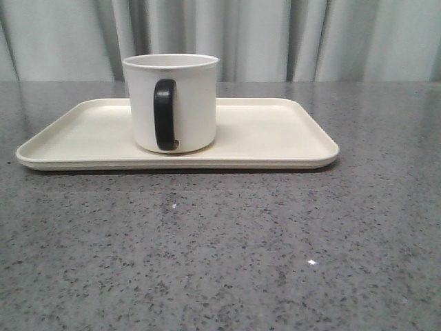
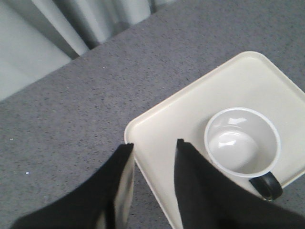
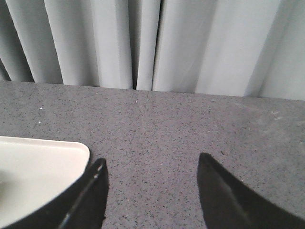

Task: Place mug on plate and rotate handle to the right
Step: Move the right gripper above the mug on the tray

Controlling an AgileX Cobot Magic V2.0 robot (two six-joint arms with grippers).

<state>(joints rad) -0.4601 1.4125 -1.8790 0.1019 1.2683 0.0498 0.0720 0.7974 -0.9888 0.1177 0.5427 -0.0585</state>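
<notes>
A white mug (image 1: 172, 102) stands upright on the left half of the cream plate (image 1: 275, 134). Its black handle (image 1: 164, 114) faces the camera in the front view. Neither arm shows in the front view. In the left wrist view the mug (image 2: 242, 142) is seen from above, empty, with its handle (image 2: 267, 185) beside one finger. My left gripper (image 2: 153, 145) hovers open over the plate's corner (image 2: 143, 125), holding nothing. My right gripper (image 3: 150, 162) is open over bare tabletop, just beside the plate's corner (image 3: 71, 150).
The grey speckled table (image 1: 220, 255) stretches in front of the plate. Pale curtains (image 1: 289, 38) hang behind the table's far edge.
</notes>
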